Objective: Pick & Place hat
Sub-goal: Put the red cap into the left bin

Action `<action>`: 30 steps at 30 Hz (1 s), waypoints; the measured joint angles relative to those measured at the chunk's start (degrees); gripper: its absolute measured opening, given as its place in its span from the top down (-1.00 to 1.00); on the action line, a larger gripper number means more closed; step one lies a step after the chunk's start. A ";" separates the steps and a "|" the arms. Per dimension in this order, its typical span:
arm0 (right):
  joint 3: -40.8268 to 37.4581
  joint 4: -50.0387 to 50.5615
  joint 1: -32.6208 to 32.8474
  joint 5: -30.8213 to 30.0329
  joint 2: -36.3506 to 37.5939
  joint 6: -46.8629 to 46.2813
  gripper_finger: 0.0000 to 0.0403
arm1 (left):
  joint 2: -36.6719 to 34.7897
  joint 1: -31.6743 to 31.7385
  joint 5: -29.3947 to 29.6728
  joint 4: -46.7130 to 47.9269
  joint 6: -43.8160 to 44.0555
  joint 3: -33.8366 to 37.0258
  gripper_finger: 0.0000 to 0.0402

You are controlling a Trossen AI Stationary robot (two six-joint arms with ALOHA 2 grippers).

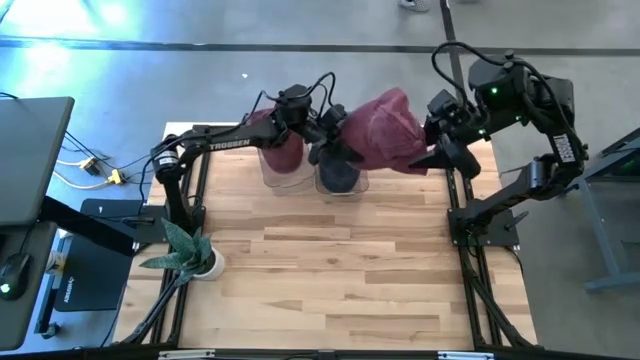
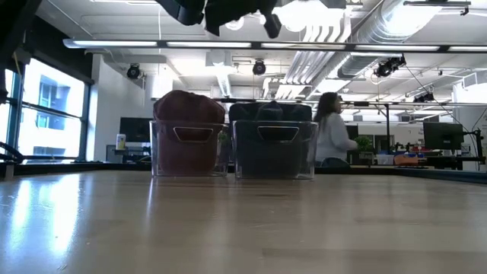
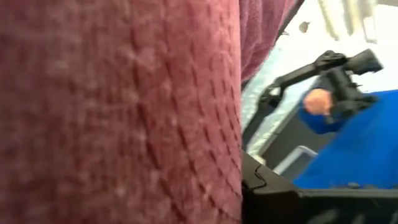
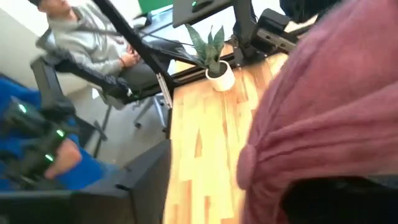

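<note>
The left arm point(image 1: 225, 140) reaches from the worktop's left edge along its far edge, forearm level, its wrist raised near the middle of that edge. The left gripper point(image 1: 335, 128) has its jaws closed on the maroon hat point(image 1: 385, 128). The right arm point(image 1: 540, 130) folds in from the far right corner, elbow high. The right gripper point(image 1: 440, 150) sits at the hat's other side, jaws spread.

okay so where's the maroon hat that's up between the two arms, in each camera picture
High view: maroon hat at the table's far edge, between the arms, to the right of the dark bin.
Low view: not in it; only the arms show at the top.
Left wrist view: the hat fills most of the picture.
Right wrist view: the hat fills the right side.
Shared landmark: potted plant, also in the right wrist view.
</note>
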State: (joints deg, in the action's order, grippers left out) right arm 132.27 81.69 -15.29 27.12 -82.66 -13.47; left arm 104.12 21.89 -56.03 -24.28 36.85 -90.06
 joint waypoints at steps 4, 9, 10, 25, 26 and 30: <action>0.02 0.09 -0.13 -1.65 0.27 -6.37 -0.46 | 0.00 0.76 2.56 4.62 -4.74 0.01 0.95; 0.04 0.09 -0.13 -13.11 -0.37 -9.52 -0.49 | -0.02 0.40 5.41 11.31 -11.59 0.00 0.95; 0.04 0.05 -0.32 -14.37 -0.75 -9.54 -0.48 | -0.02 0.41 5.44 12.02 -12.08 0.00 0.95; 0.06 -5.94 -10.69 3.88 0.72 -11.55 -0.33 | -0.02 0.23 5.18 14.49 -15.16 -0.02 0.95; 0.09 -3.99 -11.05 2.33 0.81 -11.00 -0.31 | -0.02 0.24 5.18 14.50 -15.15 -0.02 0.95; 0.03 3.56 -11.52 -5.43 0.64 -5.07 -0.28 | -0.02 0.24 5.18 14.49 -14.92 -0.02 0.95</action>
State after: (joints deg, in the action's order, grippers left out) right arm 132.30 85.25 -26.81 21.69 -82.02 -18.54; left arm 104.09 22.13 -50.85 -9.78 21.92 -90.08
